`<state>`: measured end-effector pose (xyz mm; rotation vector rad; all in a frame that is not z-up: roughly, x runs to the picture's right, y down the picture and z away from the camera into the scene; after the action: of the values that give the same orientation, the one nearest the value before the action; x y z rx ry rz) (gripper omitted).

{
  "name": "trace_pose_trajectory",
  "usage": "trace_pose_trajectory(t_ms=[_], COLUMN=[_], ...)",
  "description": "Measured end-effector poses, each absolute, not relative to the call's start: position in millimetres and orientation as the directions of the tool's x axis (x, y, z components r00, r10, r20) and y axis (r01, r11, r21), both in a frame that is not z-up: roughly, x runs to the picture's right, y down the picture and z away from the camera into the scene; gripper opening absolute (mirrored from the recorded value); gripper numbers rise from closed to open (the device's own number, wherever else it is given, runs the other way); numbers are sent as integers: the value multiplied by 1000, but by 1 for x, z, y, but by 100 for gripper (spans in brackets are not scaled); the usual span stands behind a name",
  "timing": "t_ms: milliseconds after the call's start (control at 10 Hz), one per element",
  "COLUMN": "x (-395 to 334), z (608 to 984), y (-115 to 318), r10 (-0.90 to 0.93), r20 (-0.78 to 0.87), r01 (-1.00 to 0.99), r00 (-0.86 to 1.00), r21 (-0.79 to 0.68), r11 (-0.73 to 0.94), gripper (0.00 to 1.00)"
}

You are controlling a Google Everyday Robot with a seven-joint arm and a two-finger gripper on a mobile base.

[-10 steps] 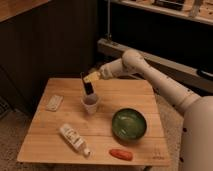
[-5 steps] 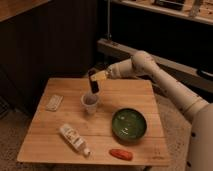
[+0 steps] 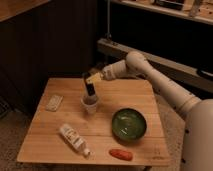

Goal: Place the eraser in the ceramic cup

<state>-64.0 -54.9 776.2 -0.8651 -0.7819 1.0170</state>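
The ceramic cup (image 3: 90,106) is small, whitish-grey and stands upright near the middle of the wooden table (image 3: 130,92). My gripper (image 3: 93,78) hangs right above the cup, reached in from the right on a white arm. It is shut on the eraser (image 3: 90,90), a black block. The eraser hangs nearly upright. Its lower end is at the cup's mouth; I cannot tell how far it goes in.
A wide green bowl (image 3: 129,123) stands right of the cup. A flat whitish patterned rectangle (image 3: 54,102) lies at the left. A white bottle (image 3: 74,139) lies on its side at the front, next to a red-orange item (image 3: 121,154). A dark cabinet stands behind.
The gripper with the eraser has shifted slightly left over the cup. The eraser's lower end now meets the cup's mouth. Nothing else on the table has moved.
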Motion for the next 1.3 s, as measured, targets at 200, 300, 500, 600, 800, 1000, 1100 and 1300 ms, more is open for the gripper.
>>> trace_pose_trajectory(t_ms=[200,300,500,600,800,1000,1100,1300], x=[-67,-76,-79,-78,-77,-87,-86,-86], z=[781,779,778,778,778,774,775,778], y=[-53,-51,-48,-48,-46,-42,-42,-38], r10=[927,920,908,908,899,885,882,878], r20=[150,159,171,171,178,193,194,194], r01=[-374,-365,-350,-347,-333,-311,-310,-304], r00=[344,358,381,383,400,424,428,438], r21=[-883,-883,-883,-884,-885,-886,-886,-887], r11=[282,295,313,313,324,343,346,348], gripper=[12,22,46,54,75,93,97,91])
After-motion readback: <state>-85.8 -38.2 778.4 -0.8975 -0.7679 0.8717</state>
